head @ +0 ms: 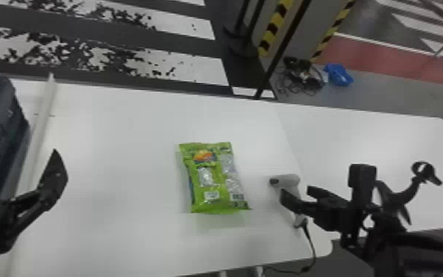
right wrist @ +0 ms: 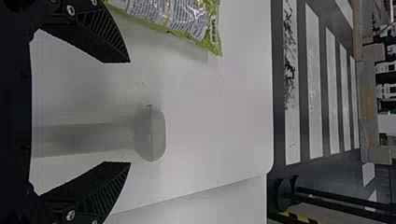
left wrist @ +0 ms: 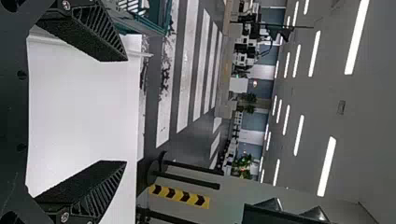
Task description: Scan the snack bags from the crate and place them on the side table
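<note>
Green and shiny, the snack bag (head: 209, 176) lies on the white table (head: 121, 147), with neither gripper on it. Take it as the centre of your clock in the head view: the crate (head: 16, 129) sits between nine and ten, the scanner (head: 286, 180) at three, and what I take for the side table (head: 342, 136) between two and three.

Your right gripper (right wrist: 130, 112) is by the scanner, fingers spread wide, the scanner's body lined up between them. Your left gripper (left wrist: 126, 111) is off at nine, its fingers also apart and empty.

You look to be at the scanning step, tool not yet in hand. Next, lower the right a little, close on the scanner's handle and lift — mind the cable at its near end — then aim at the likely barcode near the bag's five o'clock corner.
</note>
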